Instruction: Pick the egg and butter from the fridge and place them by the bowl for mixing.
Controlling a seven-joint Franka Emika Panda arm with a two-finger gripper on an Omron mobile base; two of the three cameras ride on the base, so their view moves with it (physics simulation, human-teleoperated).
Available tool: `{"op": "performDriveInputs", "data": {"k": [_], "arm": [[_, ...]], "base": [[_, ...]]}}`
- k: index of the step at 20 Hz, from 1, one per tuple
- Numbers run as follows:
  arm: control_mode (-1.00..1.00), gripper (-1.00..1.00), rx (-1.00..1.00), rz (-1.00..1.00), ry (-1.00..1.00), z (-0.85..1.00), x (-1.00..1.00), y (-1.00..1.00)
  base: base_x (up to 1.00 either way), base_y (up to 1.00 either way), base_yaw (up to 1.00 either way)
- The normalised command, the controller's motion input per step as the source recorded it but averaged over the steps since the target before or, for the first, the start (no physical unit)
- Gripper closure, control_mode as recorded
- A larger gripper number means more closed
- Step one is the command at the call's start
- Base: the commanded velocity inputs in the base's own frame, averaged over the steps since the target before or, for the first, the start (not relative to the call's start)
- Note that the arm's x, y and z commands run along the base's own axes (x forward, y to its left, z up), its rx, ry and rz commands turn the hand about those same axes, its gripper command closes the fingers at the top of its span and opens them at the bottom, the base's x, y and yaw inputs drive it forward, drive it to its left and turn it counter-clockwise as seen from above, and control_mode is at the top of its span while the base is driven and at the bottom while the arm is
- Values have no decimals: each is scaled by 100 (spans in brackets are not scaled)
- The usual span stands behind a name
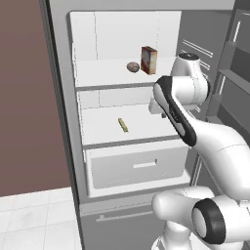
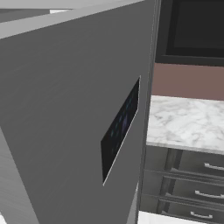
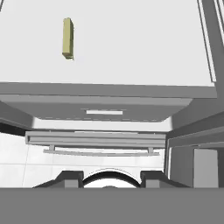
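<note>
The fridge (image 1: 63, 97) stands open. On its upper white shelf lies the brownish egg (image 1: 133, 67), beside an upright red-brown carton (image 1: 149, 59). The pale yellow-olive butter (image 1: 123, 125) lies on the middle shelf, and it also appears as the butter (image 3: 67, 38) at the upper left of the hand view. My gripper (image 3: 109, 178) hovers in front of that middle shelf, right of the butter and apart from it. Its fingertips (image 3: 70, 177) stand apart with nothing between them. In the left base view my forearm hides most of the hand. The bowl is out of view.
A white drawer (image 1: 136, 166) with a slot handle sits below the middle shelf. The open grey fridge door (image 2: 65, 109) with a dark panel blocks most of the right base view. A marble counter (image 2: 188, 122) over dark drawers lies to its right.
</note>
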Motion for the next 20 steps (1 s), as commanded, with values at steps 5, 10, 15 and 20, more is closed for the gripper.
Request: {"op": "performDriveInputs", "data": {"k": [5,10,15,20], "arm": [[-100,-100,0,1,-3,0,-13,0],[-100,-100,6,1,-31,-1,-29,9],[-100,-100,7,0,-40,2,-9,30],[-100,-100,0,0,-19,26,0,32]], "base": [[0,0,0],[0,0,0],[0,0,0],[0,0,0]]}}
